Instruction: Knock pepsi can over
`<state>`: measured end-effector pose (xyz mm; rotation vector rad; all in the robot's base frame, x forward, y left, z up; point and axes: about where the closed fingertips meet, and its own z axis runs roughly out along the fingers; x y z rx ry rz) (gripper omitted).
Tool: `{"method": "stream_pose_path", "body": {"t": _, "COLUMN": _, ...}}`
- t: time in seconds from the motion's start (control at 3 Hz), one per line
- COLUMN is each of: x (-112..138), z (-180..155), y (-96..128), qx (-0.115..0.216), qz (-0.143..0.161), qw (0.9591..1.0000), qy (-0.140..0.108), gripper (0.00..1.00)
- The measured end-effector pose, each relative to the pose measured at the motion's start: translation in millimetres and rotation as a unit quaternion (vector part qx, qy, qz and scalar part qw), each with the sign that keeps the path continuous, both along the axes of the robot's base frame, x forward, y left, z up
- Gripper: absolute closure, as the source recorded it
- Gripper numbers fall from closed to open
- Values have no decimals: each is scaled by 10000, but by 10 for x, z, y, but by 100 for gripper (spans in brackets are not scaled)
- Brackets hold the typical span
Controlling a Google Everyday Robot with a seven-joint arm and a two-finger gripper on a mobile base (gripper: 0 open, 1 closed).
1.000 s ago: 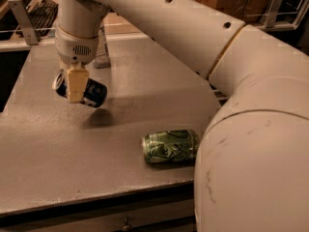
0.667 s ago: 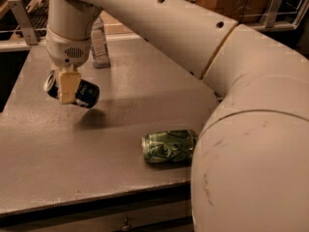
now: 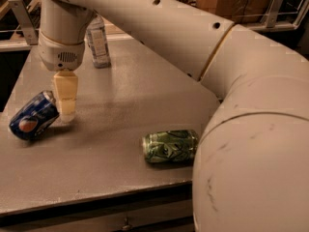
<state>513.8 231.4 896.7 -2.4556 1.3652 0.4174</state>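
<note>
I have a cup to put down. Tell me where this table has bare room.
Bare: the middle of the table, between the water bottle at the back and the green can; also the front strip between that can and the pepsi can. Crowded: the left, where the gripper hangs beside the tipped pepsi can.

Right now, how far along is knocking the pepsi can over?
Done, it seems: the pepsi can lies tipped on its side near the table's left edge. In hand: the gripper hangs close beside the can's top end. Left: probably only backing the gripper away.
</note>
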Motion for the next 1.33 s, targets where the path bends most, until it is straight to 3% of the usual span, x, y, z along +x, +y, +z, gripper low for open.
{"method": "stream_pose_path", "body": {"t": 0.67, "x": -112, "z": -53, "y": -36, "qx": 162, "qz": -46, "qw": 9997, "qy": 156, "gripper": 0}}
{"method": "stream_pose_path", "body": {"t": 1.0, "x": -56, "z": -38, "y": -316, "qx": 507, "qz": -421, "qw": 9974, "qy": 296, "gripper": 0}}
{"method": "stream_pose_path", "body": {"t": 1.33, "x": 13, "z": 71, "y": -768, "qx": 1221, "qz": -897, "qw": 9876, "qy": 401, "gripper": 0}}
